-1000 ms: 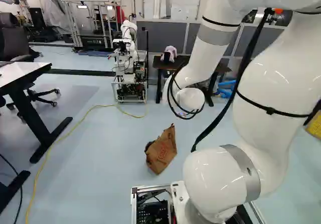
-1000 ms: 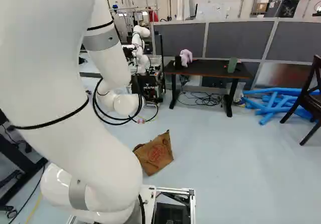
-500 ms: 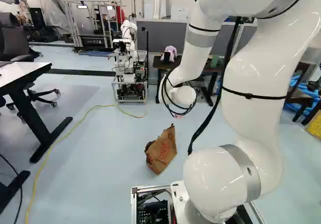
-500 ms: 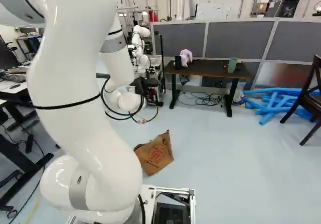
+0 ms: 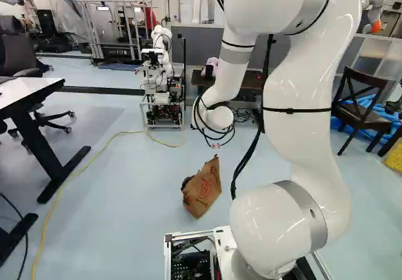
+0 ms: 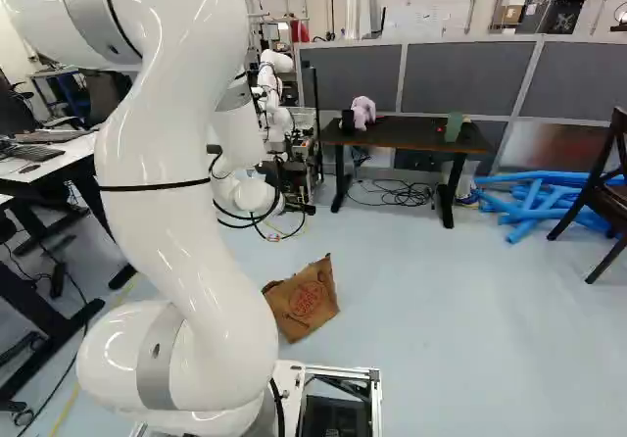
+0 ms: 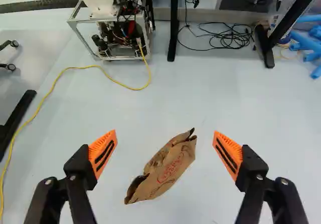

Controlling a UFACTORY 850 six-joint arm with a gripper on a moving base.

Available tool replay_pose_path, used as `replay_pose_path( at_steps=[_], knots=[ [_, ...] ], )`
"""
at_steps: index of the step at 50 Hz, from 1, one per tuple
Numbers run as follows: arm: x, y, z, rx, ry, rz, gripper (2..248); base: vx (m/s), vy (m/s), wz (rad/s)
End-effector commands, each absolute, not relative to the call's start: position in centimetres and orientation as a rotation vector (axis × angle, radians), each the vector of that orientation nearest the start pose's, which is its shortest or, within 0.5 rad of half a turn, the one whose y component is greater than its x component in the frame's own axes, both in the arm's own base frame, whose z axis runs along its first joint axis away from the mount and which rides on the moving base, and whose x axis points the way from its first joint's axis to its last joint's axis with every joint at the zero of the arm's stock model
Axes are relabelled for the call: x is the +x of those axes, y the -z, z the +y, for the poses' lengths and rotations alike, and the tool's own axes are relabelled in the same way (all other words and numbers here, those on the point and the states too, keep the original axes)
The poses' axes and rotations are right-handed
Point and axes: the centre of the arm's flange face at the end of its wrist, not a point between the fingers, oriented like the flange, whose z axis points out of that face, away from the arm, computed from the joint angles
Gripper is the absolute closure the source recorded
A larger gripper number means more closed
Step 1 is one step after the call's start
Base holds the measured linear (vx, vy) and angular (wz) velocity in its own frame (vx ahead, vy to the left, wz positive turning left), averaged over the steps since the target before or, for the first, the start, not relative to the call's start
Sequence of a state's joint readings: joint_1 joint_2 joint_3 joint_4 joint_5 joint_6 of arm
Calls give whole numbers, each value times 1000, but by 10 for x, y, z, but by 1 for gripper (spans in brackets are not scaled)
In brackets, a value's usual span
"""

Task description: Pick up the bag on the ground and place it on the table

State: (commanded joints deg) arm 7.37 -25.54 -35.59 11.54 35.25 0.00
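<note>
A crumpled brown paper bag with red print lies on the floor, seen in the left base view (image 5: 202, 189) and beside the arm in the right base view. In the wrist view the gripper (image 7: 164, 151) stands open, its orange pads wide apart. The bag (image 7: 173, 170) shows on the floor below, in the space between the two fingers, touched by neither. The arm's wrist hides the gripper in both base views. A dark table (image 6: 407, 136) stands against the grey partitions, bearing a purple plush toy (image 6: 363, 112), a black object and a green cup (image 6: 454, 126).
Another robot (image 5: 161, 73) on a wheeled frame stands left of the dark table. A yellow cable (image 5: 94, 157) crosses the floor. A white-topped desk (image 5: 28, 95) is at the left. Blue tubes (image 6: 537, 197) and a dark chair (image 6: 612, 187) are at the right.
The arm has swung leftward in the left base view, its wrist shifting left, and slightly rightward in the right base view. The base and the bag have stayed put.
</note>
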Motion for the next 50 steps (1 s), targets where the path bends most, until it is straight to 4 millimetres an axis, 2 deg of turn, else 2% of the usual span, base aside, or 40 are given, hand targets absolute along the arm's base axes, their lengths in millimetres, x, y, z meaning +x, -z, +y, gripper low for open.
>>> replay_pose_path(
  at_steps=[15,36,50],
  knots=[
    [474,-236,67,-2917,1130,120,3,0,0,0],
    [496,-201,96,-2963,976,116,3,0,0,0],
    [499,-179,101,-3002,863,165,3,0,0,0]
  ],
)
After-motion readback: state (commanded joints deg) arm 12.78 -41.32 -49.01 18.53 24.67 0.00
